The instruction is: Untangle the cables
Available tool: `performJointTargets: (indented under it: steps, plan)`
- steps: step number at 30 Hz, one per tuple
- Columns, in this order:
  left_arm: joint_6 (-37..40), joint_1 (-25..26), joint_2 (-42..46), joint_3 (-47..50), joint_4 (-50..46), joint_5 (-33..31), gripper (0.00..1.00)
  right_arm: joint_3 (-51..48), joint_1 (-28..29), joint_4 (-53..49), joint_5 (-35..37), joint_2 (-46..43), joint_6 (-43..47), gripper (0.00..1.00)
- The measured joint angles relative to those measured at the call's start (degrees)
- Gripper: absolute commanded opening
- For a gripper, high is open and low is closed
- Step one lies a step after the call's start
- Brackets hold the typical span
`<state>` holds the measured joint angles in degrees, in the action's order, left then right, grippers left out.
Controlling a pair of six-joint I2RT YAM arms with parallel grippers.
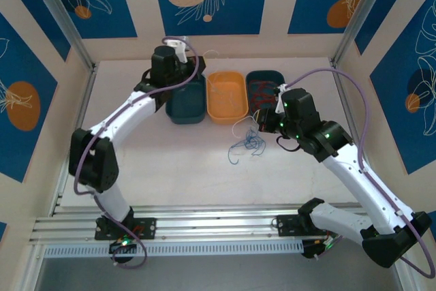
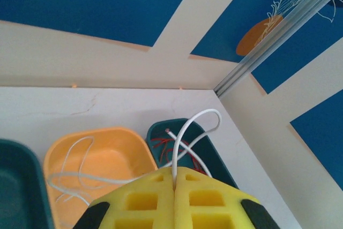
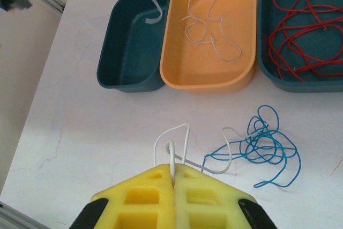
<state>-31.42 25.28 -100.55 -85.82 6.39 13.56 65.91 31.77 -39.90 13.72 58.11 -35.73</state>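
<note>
The white table [image 1: 170, 168] is the biggest thing here, with three trays in a row on it. From the right jaws they sit ahead: a dark teal tray [image 3: 128, 52] off to the left, an orange tray [image 3: 177, 63] straight ahead and a second teal tray [image 3: 284, 81] ahead and to the right.

The left gripper [image 2: 174, 171] has its yellow fingers pressed tight together, pinching a white cable loop [image 2: 206, 112] that arches up just past the tips. It hangs above the trays, with the orange one below-left of the jaws. A white strand runs from that tray toward the fingers, but I can't tell if it's the same wire.

The right gripper [image 3: 172, 171] is clamped the same way on another white wire [image 3: 174, 128], which curls up right at its tips. That wire trails off to the right into the blue cable tangle [image 3: 265, 143], which lies on the table just ahead-right of the jaws.

The red cables [image 3: 300, 25] are piled in the second teal tray, and a loose white cable [image 3: 211, 30] squiggles around in the orange one
</note>
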Motion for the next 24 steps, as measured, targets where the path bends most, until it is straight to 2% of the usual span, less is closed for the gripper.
performJointTargets:
  steps: [13,24]
  plan:
    - [0.0,2.9,-16.5,-15.5,-1.1,2.6,0.0,0.0,0.0,0.0,0.0,0.3,-0.7,0.0]
    - [3.1,5.0,-22.5,-16.0,-4.7,4.0,0.0,0.0,0.0,0.0,-0.2,0.3,-1.0,0.0]
